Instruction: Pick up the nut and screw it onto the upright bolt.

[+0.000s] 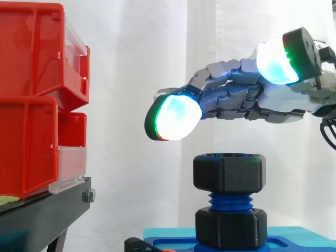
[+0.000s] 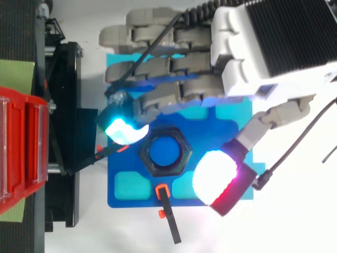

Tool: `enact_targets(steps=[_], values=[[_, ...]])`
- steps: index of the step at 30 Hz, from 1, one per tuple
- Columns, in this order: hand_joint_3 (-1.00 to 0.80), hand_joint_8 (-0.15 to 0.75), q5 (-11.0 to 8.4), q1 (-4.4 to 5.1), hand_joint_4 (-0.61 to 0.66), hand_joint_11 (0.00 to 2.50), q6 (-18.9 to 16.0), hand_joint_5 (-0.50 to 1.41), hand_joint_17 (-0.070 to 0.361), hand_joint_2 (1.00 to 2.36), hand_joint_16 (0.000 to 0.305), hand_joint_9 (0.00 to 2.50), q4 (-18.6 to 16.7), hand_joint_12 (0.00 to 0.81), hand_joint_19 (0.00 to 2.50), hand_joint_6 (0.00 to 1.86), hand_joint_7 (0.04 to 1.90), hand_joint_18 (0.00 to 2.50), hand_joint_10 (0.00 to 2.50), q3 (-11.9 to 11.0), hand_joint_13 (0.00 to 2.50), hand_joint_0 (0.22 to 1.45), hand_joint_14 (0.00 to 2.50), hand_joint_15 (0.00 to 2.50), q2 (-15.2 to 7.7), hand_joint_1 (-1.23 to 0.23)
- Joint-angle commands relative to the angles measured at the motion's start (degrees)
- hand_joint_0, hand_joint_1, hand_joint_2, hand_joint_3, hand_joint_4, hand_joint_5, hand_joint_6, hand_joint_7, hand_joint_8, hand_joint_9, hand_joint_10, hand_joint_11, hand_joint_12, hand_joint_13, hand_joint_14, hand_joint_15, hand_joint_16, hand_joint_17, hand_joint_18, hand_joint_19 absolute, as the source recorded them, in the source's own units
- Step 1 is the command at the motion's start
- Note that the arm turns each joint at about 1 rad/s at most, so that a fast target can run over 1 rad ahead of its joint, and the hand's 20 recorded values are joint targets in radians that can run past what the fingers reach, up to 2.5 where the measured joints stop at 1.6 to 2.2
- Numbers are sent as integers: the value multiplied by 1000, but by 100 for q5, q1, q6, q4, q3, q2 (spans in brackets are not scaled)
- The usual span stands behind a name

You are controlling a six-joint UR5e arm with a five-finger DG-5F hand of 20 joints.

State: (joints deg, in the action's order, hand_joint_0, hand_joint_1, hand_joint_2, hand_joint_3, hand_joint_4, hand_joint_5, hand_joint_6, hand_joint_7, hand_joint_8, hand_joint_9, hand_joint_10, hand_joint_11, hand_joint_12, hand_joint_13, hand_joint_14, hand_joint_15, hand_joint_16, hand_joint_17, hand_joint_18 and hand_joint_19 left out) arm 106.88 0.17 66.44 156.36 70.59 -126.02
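While the hand (image 1: pixel 278 102) hovers with fingers (image 1: pixel 226 69) loosely spread, holding nothing, the black nut (image 1: pixel 229 172) sits atop the upright blue bolt (image 1: pixel 229 201). Open air separates them; red bins (image 1: pixel 31 105) stand well left.

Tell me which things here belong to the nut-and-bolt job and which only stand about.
For the job: bolt, upright and blue; nut, sitting on its top; hand, open above them; blue base.
Just standing about: red bins; black stand; white curtain.
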Motion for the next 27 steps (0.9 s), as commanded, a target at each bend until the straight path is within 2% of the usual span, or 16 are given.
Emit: enact_targets(steps=[1, 5, 10, 21, 27], values=[[-500, 156, -53, 88, 88, 0, 0, -212, 103, 1000, 46, 9, 26, 320, 0, 501, 597, 0, 0, 7, 0, 448, 0, 0, -10, -102], [-500, 154, -44, 123, 76, 0, 0, -220, 106, 1000, 47, 0, 26, 325, 0, 501, 588, 0, 0, 95, 0, 444, 0, 0, -1, -83], [-500, 155, -44, 123, 68, 0, -9, -224, 107, 1000, 48, 0, -80, 325, 0, 501, 585, 0, 0, 201, 0, 443, 0, 0, -1, -76], [-500, 169, -44, 123, 105, 0, 0, -192, 107, 1000, 47, 29, -53, 323, 0, 501, 603, 0, 0, 201, 0, 451, 0, 0, -1, -88], [-500, 197, -44, 97, 173, 0, 0, -141, 97, 1000, 43, 196, -36, 306, 0, 502, 678, 0, 0, 210, 0, 462, 0, 0, -10, -155]])
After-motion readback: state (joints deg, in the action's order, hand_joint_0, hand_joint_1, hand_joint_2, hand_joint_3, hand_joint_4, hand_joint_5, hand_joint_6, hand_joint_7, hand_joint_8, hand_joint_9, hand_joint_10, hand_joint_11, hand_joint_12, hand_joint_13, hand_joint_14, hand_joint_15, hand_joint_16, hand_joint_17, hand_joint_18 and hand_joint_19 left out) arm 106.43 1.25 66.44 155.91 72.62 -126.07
